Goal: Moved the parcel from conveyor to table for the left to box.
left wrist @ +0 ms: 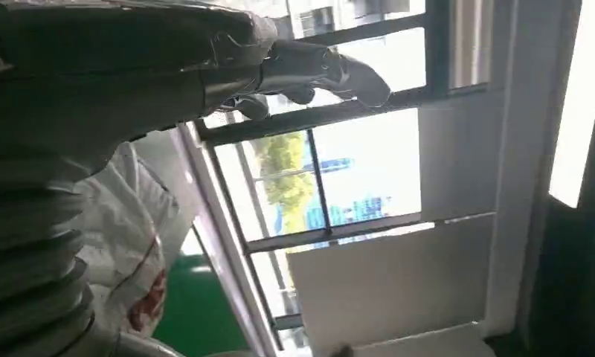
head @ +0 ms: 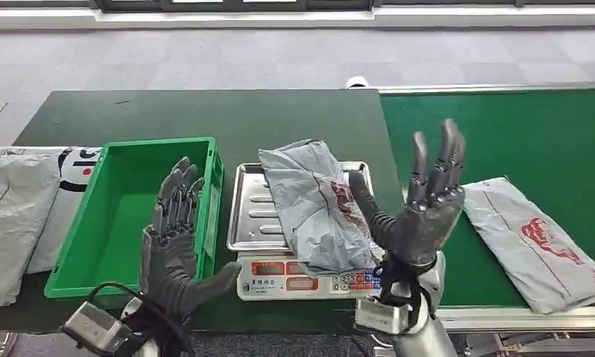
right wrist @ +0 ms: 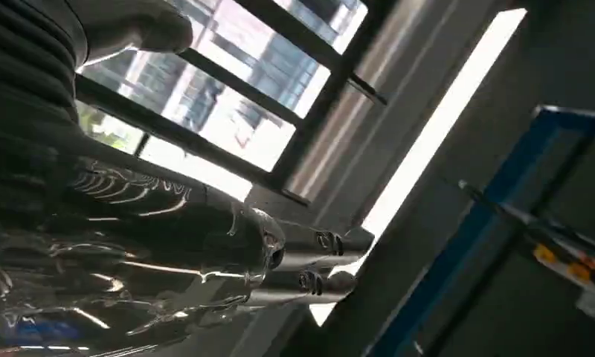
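A crumpled grey parcel (head: 317, 204) with red print lies on the steel tray of the scale (head: 246, 216) at the table's middle. My right hand (head: 421, 212) is raised just right of it, fingers spread upward, holding nothing. A second grey parcel (head: 536, 242) lies flat on the green conveyor (head: 518, 134) to the right. The green box (head: 127, 216) stands left of the scale. Over the box's right wall hovers my left hand (head: 177, 245), fingers apart and empty. The left wrist view catches the left hand (left wrist: 131, 67) and a white bag (left wrist: 134, 238).
White bags with red print (head: 19, 216) lie at the table's left end beside the box. The dark green table (head: 205, 119) has bare surface behind the box and scale. The scale's display panel (head: 302, 282) faces me at the near edge. Grey carpet lies beyond.
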